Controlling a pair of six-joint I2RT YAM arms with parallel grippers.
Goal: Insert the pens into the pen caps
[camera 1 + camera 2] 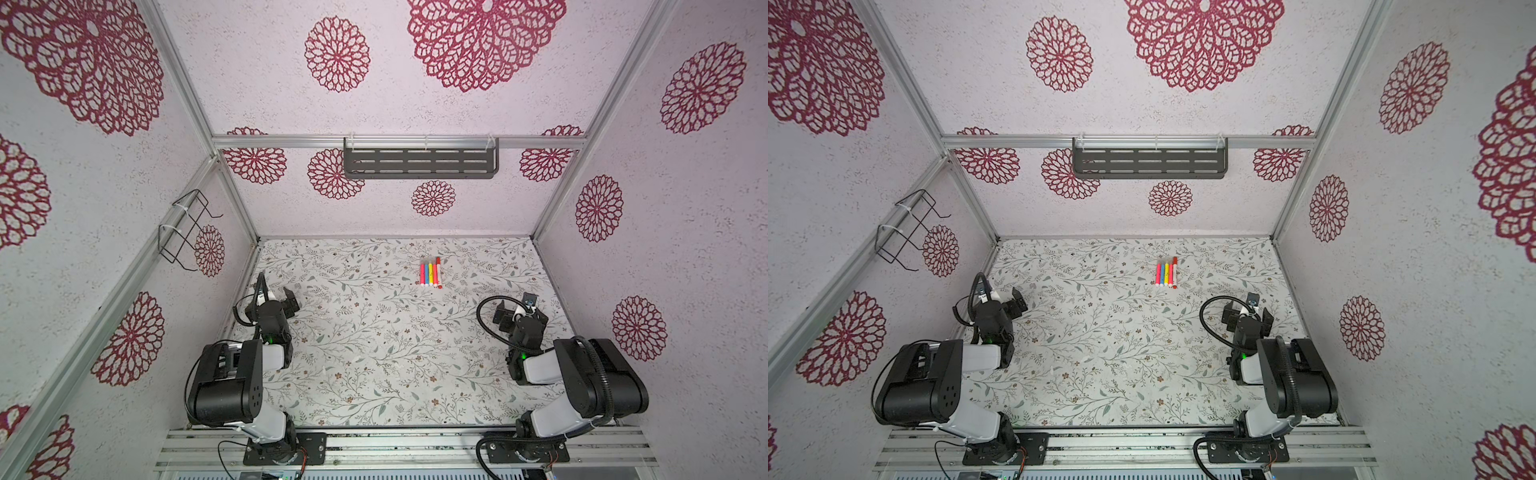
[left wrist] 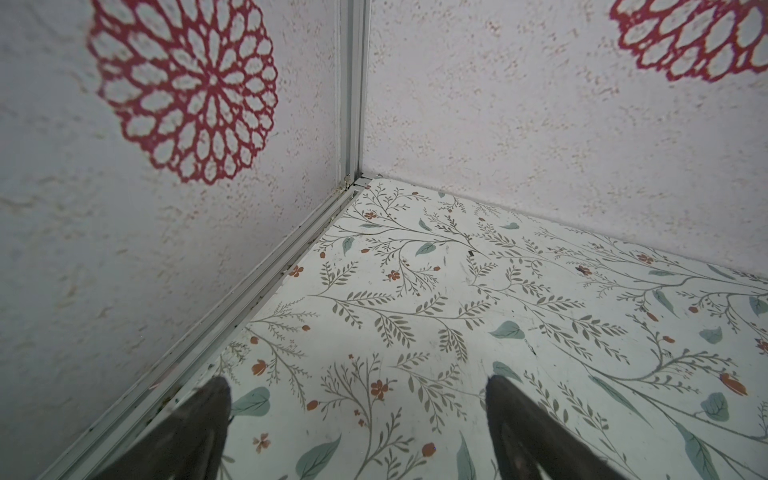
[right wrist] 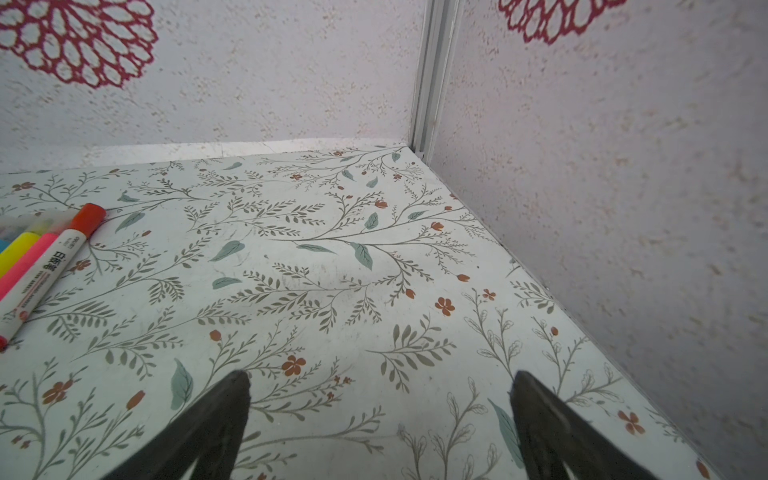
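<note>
Top views, pens: the pens (image 1: 430,274) (image 1: 1166,273) lie on the desk (image 1: 374,332) (image 1: 1100,332) in front of the shelf (image 1: 419,162) (image 1: 1149,162), about below its middle.
Top views, axis: five lie side by side in a tight row, their long axes running toward the shelf. The rightmost is slightly tilted and reaches nearer the shelf, with its red cap (image 1: 438,261) (image 1: 1175,259) at that end.
Top views, look: pink, blue, yellow and orange barrels, then a white one.
Top views, left fingers: the left fingers (image 1: 292,298) (image 1: 1018,300) are spread wide and empty, left of the shelf and well apart from the pens.
Top views, right fingers: the right fingers (image 1: 500,311) (image 1: 1228,312) are spread wide and empty, just past the shelf's right end, nearer the pens but apart.
Left wrist, fingers: both dark left fingers (image 2: 523,424) stand wide apart over the floral desk (image 2: 415,291), with nothing between them.
Right wrist, pens: the white pen (image 3: 50,266) has a printed barrel, with the red cap (image 3: 89,214) on its far end and a red near end. Pink, yellow and blue barrels lie beside it, their far ends pale and blurred.
Right wrist, fingers: the right fingers (image 3: 208,424) are wide apart and empty, clear of the pens.
</note>
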